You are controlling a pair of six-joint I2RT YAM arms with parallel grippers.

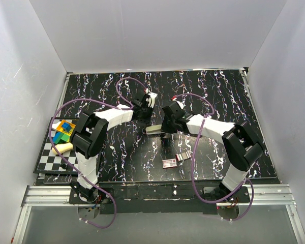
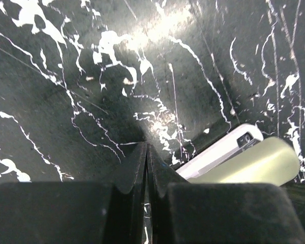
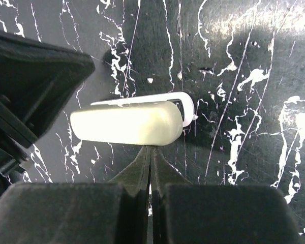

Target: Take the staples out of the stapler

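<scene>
Right pincer [image 3: 150, 150]: jaws pressed together, holding nothing, tips at the near long side of the stapler. Contact or a hair's gap, cannot tell. Left pincer [image 2: 146, 147]: likewise closed tight and empty, low over the desk, with the stapler off to its right, near but apart.

Black, white-veined marble-pattern desk [image 1: 213, 96] carries everything. Black-and-white checkered mat [image 1: 48, 157] sits at the left edge with coloured toy blocks [image 1: 63, 131] on it, well apart from the work. Cream-topped, white-based plastic stapler [image 3: 124, 123] lies flat at mid-desk between the two pincers, top down, magazine not opened. Two small red-and-silver pieces [image 1: 169, 162] lie nearer the arm bases, too small to identify.

Judgement: the step in hand is getting a hold on the stapler; unloading has not begun. To do it well, both pincers need to open first. One should pin the white base, and the other should lift the cream top at its free end so the hinge swings. Closed tips would only shove the body. It looks light and smooth, so it is likely to slide on the glossy surface.
</scene>
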